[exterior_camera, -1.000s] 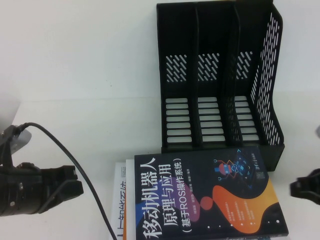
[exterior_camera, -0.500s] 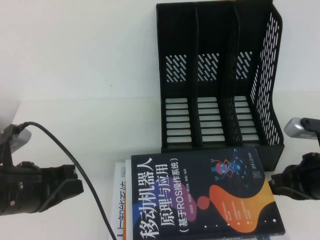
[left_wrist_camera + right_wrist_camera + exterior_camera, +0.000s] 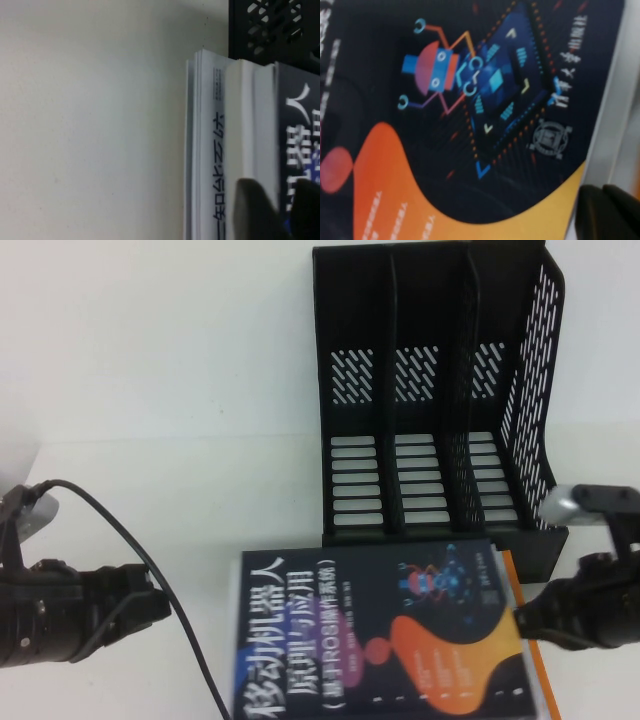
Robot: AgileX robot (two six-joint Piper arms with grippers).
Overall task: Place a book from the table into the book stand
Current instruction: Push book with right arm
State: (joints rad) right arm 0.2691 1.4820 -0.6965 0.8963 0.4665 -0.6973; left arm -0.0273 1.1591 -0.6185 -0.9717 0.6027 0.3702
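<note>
The dark navy book (image 3: 380, 640) lies cover up on top of a stack, on the white table (image 3: 150, 390), just in front of the black book stand (image 3: 430, 390). My right gripper (image 3: 522, 622) is shut and presses against the book's right edge. In the right wrist view the gripper (image 3: 605, 215) sits at the edge of the cover (image 3: 470, 100). My left gripper (image 3: 158, 605) is open and empty, left of the stack and apart from it. In the left wrist view the gripper (image 3: 282, 215) faces the stack's side, with the navy cover (image 3: 300, 125) beyond.
An orange-edged book (image 3: 530, 650) sticks out under the navy one on the right. A white book (image 3: 210, 150) with black characters lies lower in the stack. The stand's three slots hold nothing. A black cable (image 3: 130, 540) runs over the table by the left arm.
My right arm came in from the right and pushed the navy book leftward, uncovering the orange edge beneath. The left arm has hardly moved.
</note>
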